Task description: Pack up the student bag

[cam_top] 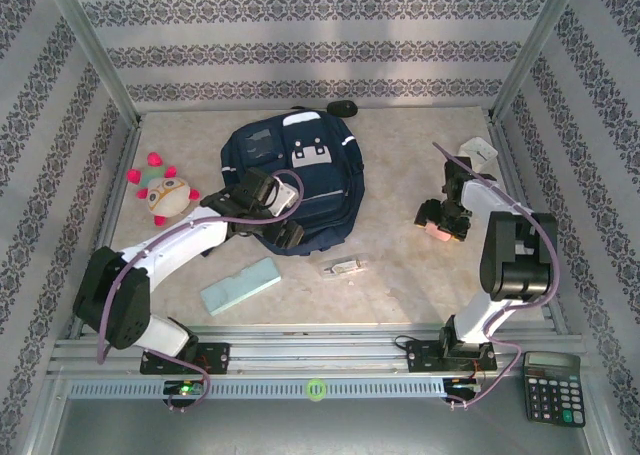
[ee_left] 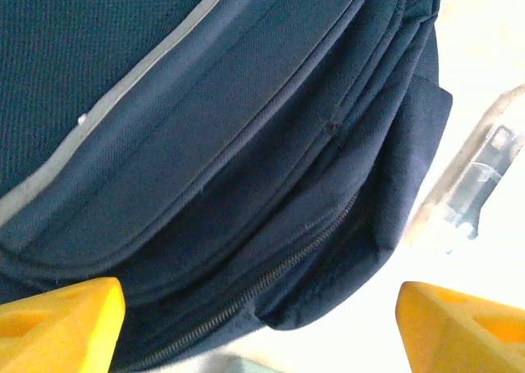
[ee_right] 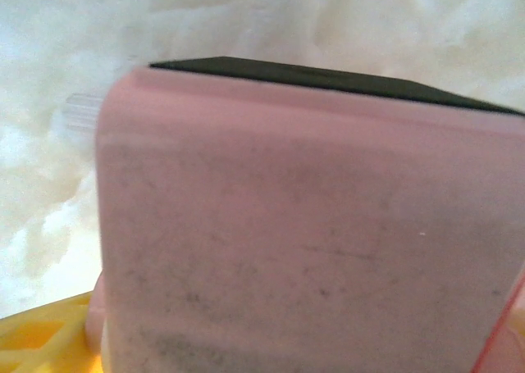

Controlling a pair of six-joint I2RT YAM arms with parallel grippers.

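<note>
A: Now, entry on the bag. The student bag (cam_top: 295, 175) lies flat mid-table, toward the far side of the table (cam_top: 400, 305), front pockets up.

B: The left gripper (cam_top: 277, 215) hangs over its near left corner. In the left wrist view both yellow fingertips (ee_left: 57, 328) stand wide apart, with nothing between them except the bag's lower pocket beneath. Open and empty.

A: And the right gripper (cam_top: 441, 222)?

B: Well off to the right, at a pink block (ee_right: 303, 225) with a dark top face. One yellow finger (ee_right: 41, 340) shows beside the block. Whether the jaws grip it cannot be told.

A: Handling of the bag?

B: Judged soft and limp. The fabric is thin and no frame is seen, so it should sag and fold where lifted, and drag rather than slide. Not fragile. Likely light while unfilled.

A: Hold points?

B: A pinch on a fabric ridge: the pocket lip beside the zip (ee_left: 271, 279), or a seam. That zip looks shut, though the view is too close to be sure. One gripper should pin the lip while the other feeds items in. The broad flat panels give the jaws nothing to bite.
</note>
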